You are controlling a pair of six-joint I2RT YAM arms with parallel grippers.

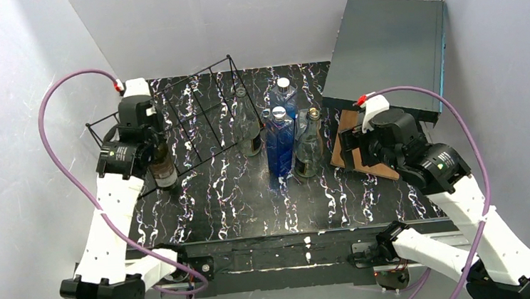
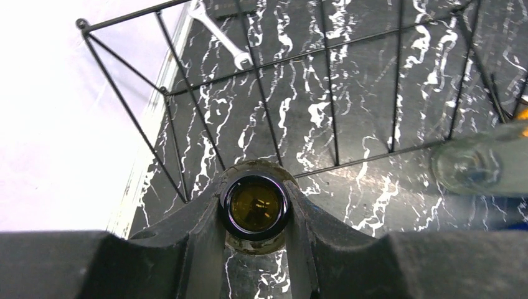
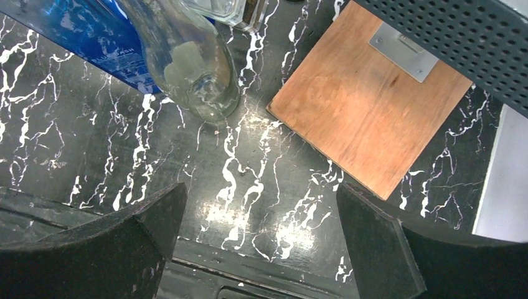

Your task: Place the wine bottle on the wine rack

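Left tool (image 2: pixel 255 207) is pinching the wine bottle (image 1: pixel 163 170) by the neck, right under the mouth. Makes sense, it's the skinniest bit to grab. Bottle's upright at the near-left edge of the wine rack (image 1: pixel 200 114), not lying in it yet. Can't tell if it's off the worktop (image 1: pixel 238 209). Right tool (image 3: pixel 259 194) hangs spread and empty by the wooden board (image 3: pixel 367 112), out of the way, I'd guess.

Wine bottle (image 1: pixel 161 165) before wine rack (image 1: pixel 195 119); 4 bottles (image 1: pixel 280 140) right.
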